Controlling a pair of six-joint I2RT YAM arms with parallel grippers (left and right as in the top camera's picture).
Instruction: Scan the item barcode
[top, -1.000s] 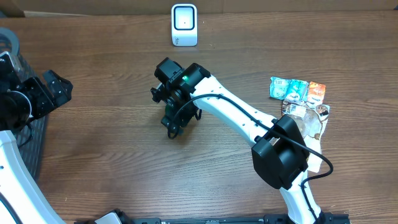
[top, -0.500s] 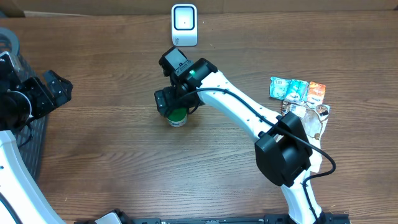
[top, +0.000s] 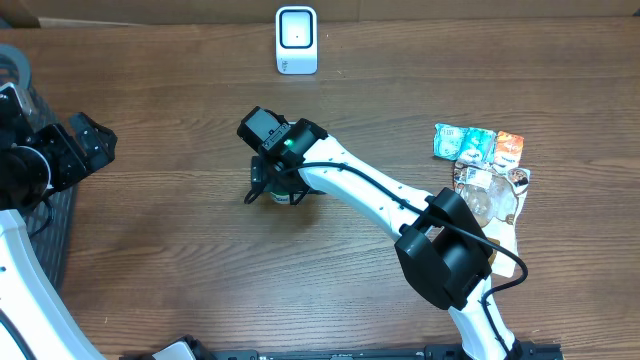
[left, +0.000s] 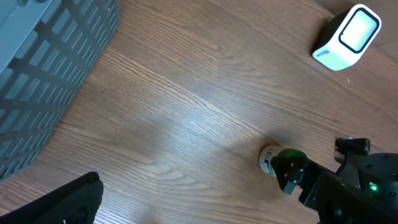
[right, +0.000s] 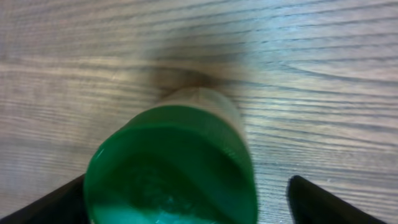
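The item is a small white tub with a green lid, standing upright on the wooden table just left of centre. From overhead only a sliver of it shows under my right gripper. My right gripper is open and straddles the lid; a clear gap shows at the right fingertip. The left wrist view shows the item from the side. The white scanner stands at the table's far edge. My left gripper is open and empty at the far left; one of its fingers shows.
A grey slatted basket sits at the table's left side. A pile of snack packets lies at the right, beside my right arm's base. The scanner faces the table's middle.
My right wrist has swung back down over the item, which showed beneath it half a second ago. The item has stayed in place. The left arm has not moved.
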